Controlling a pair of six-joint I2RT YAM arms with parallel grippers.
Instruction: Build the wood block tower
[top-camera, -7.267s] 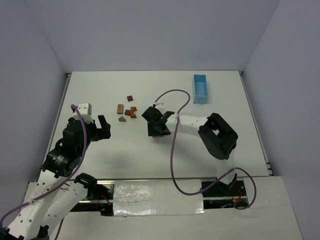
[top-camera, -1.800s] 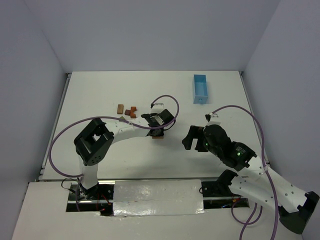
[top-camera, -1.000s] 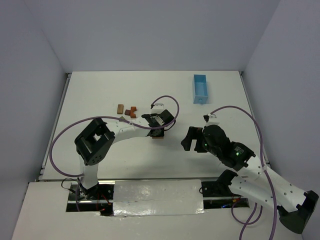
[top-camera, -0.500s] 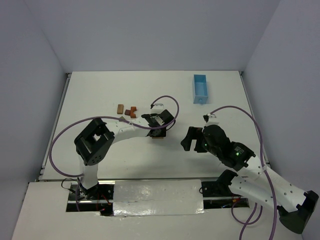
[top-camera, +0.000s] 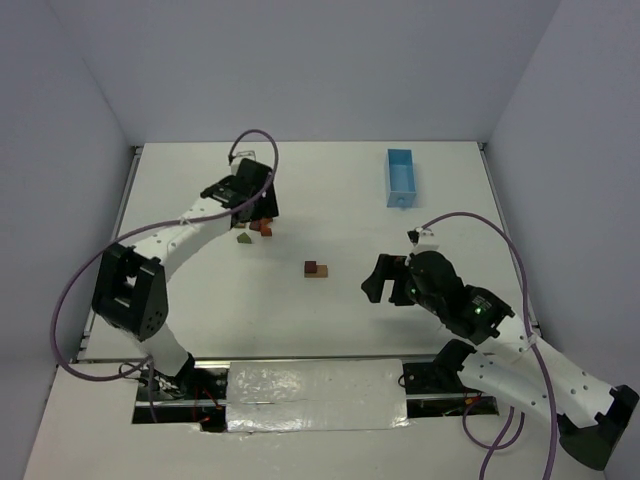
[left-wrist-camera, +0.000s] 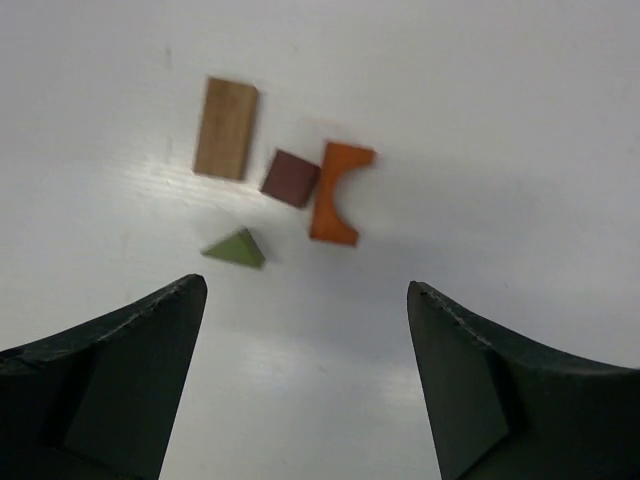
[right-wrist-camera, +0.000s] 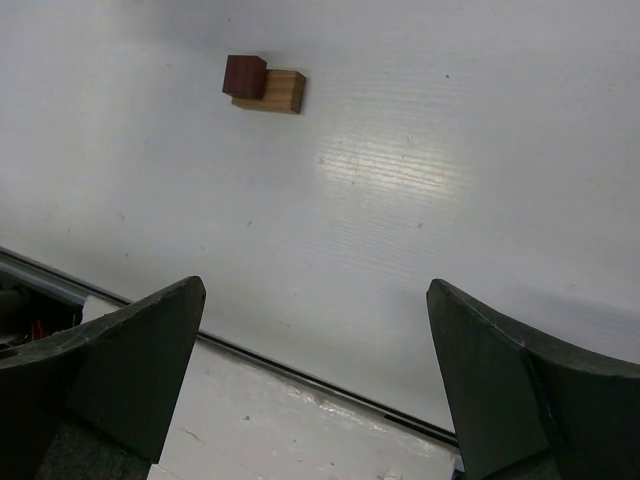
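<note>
The left tool hangs with its fingers spread wide and nothing between them. Just beyond its tips, four loose pieces lie on the white counter. Nearest is an olive-green wooden triangle. Past it are a dark maroon wooden square and an orange wooden arch so close together that contact cannot be told. A tan wooden rectangle lies just beside the square. In the top view the arm hides most of the tan rectangle.

The right tool is likewise spread and empty.

The wood block tower is a dark red cube on one end of a light-brown rectangle. It stands mid-counter, near the right tool and well apart from the left tool.

A light-blue rectangular tray sits toward the far right. Its contents are too small to make out.
</note>
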